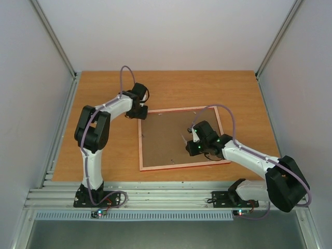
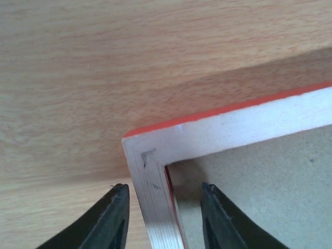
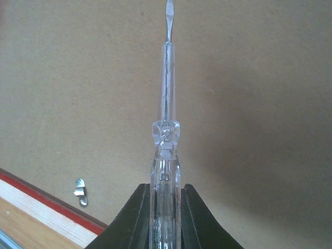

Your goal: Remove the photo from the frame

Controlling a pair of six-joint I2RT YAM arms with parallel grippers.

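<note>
The frame [image 1: 181, 165], a thin red border, lies face down on the wooden table [image 1: 104, 93] with its brown backing board [image 1: 166, 140] facing up. The photo is hidden. My left gripper [image 1: 140, 111] is at the frame's far left corner. In the left wrist view its fingers [image 2: 115, 218] straddle the frame's pale side rail [image 2: 153, 207], open, with a gap on each side. My right gripper [image 1: 191, 139] hovers over the right part of the backing board, shut on a clear-handled screwdriver [image 3: 167, 104] whose flat tip points away over the board.
A small metal retaining tab [image 3: 80, 191] sits on the backing board beside the frame's red inner edge [image 3: 46, 205]. Grooved aluminium rails [image 1: 155, 194] run along the near table edge. White walls close in the left, right and back sides.
</note>
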